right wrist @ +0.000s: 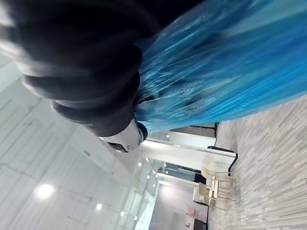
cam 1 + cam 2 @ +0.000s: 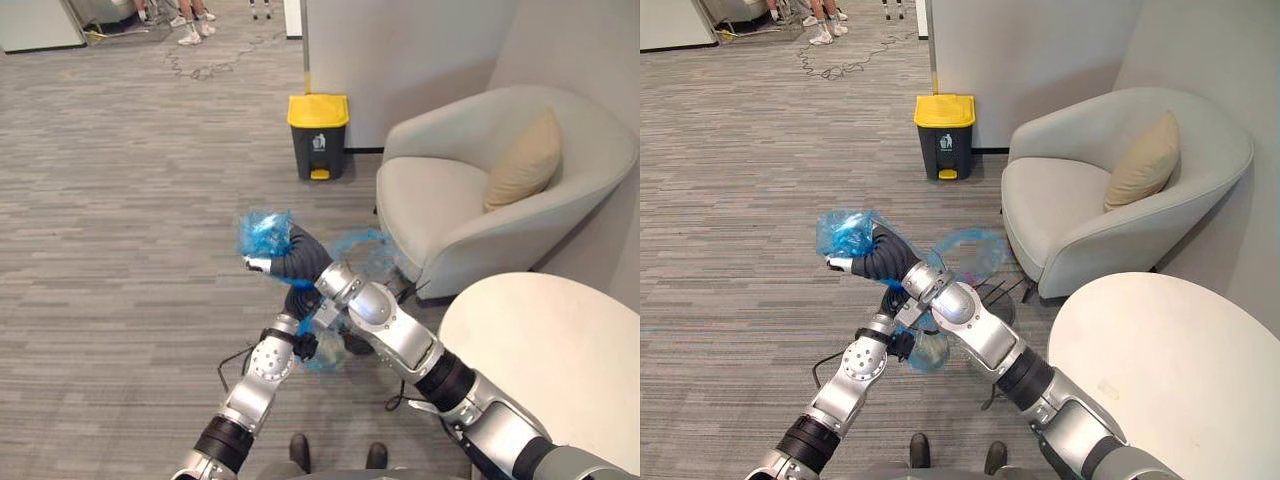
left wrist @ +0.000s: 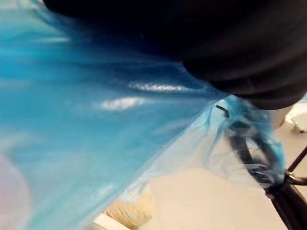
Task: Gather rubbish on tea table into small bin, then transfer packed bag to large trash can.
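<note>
Blue bag (image 2: 845, 233) is translucent and crinkled, bunched over my right hand (image 2: 883, 262); more film wraps the left hand (image 2: 902, 344); fingers buried, so I cannot tell either grip.

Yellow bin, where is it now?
In the left eye view, the yellow-lidded bin stands on the floor straight ahead, beside the white wall, just left of the grey armchair.
</note>
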